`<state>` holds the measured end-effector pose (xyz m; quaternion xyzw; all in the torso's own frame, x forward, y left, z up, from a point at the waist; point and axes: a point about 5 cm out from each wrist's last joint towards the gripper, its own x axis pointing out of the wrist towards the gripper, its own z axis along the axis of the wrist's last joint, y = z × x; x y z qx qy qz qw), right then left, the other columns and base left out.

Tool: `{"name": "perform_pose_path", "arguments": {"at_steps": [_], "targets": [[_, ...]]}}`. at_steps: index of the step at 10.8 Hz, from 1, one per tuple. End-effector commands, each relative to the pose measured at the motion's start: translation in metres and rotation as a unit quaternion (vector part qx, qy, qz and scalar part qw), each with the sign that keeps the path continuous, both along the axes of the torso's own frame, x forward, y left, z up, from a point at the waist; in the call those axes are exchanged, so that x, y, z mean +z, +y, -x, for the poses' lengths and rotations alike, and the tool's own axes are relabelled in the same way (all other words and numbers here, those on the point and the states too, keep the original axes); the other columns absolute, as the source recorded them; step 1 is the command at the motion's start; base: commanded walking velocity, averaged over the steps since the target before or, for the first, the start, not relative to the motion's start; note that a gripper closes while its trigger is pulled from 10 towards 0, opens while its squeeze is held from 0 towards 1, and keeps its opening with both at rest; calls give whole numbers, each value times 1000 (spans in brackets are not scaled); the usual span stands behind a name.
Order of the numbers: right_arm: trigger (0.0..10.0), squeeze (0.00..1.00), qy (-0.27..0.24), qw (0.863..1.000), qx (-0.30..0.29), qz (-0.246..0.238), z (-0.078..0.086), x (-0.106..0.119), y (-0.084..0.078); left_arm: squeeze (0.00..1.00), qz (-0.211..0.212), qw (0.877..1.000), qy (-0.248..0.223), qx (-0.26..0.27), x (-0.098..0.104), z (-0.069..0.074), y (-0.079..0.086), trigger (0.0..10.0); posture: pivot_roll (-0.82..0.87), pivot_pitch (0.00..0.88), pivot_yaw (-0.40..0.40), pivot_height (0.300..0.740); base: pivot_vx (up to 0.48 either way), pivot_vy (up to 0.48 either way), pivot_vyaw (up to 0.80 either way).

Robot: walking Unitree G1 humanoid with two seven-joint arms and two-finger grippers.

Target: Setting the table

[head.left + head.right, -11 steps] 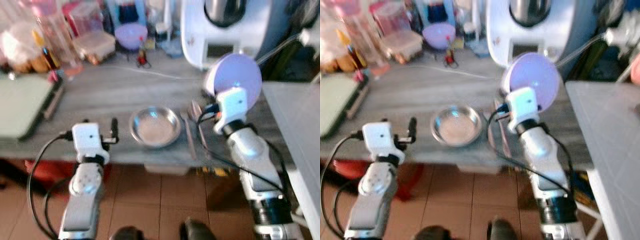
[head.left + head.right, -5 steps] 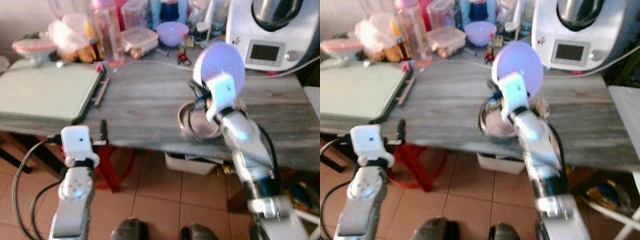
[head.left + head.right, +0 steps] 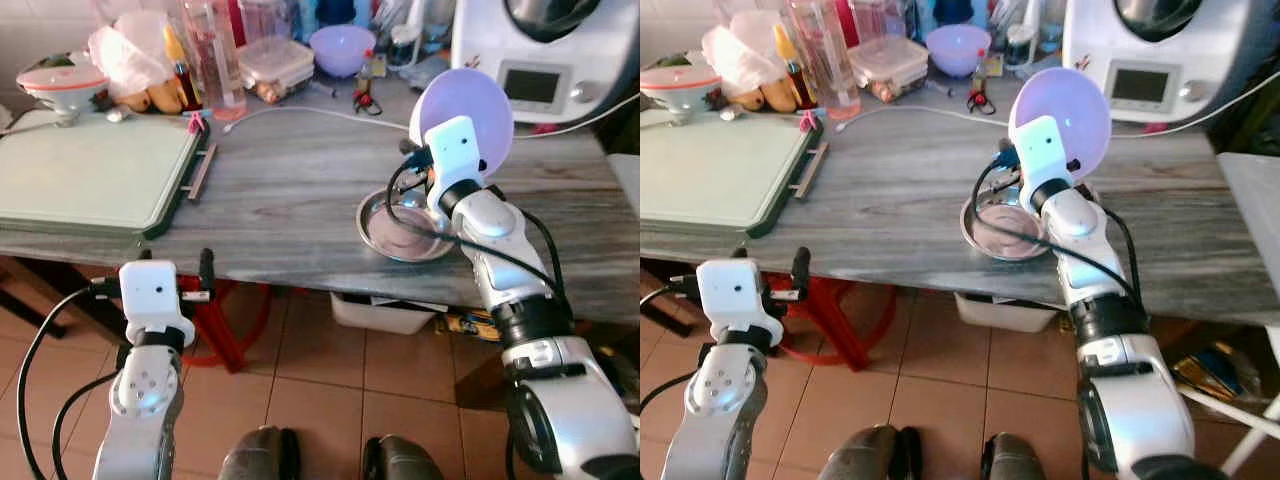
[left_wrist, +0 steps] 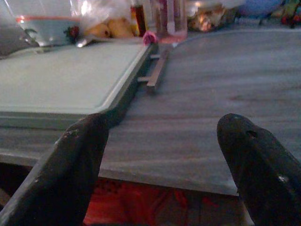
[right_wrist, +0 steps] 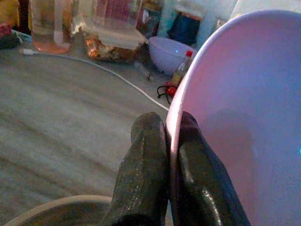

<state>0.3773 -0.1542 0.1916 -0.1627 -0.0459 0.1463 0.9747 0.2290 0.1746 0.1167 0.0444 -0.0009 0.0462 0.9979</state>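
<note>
I saw my right gripper [image 5: 170,141] pinching the lilac bowl's [image 3: 478,98] rim, upright above the steel bowl [image 3: 398,226] at centre right; my left gripper [image 4: 164,141] gaped wide, lower left.

A grey wood-grain table [image 3: 290,190] carries a pale green board [image 3: 90,175] at its left end, a steel bowl [image 3: 400,225] near the front edge, a white cable [image 3: 300,110] across the middle, and jars, a lilac bowl [image 3: 343,48] and a white appliance [image 3: 540,50] along the back
</note>
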Motion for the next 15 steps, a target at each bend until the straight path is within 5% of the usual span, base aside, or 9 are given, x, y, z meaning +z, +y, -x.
{"name": "perform_pose_path", "arguments": {"at_steps": [1,12,13,14,15], "targets": [[10000,0,-13,1000,-16,-3,-6,9,-6,0,-7,1000,3,-3,3,4,3,10000,54,179,70,740,0,0,0],[10000,0,23,999,46,2,-16,7,1,0,-11,1000,23,-15,6,11,4,10000,80,186,86,740,0,0,0],[10000,871,26,998,48,4,-16,7,0,0,-10,1000,23,-16,6,10,3,10000,80,184,85,740,0,0,0],[10000,1000,30,998,52,9,-16,6,-1,0,-9,1000,24,-17,6,10,2,10000,76,181,85,740,0,0,0],[10000,1000,37,998,53,22,-15,5,-3,0,-8,999,26,-20,5,9,1,10000,74,180,84,740,0,0,0]]}}
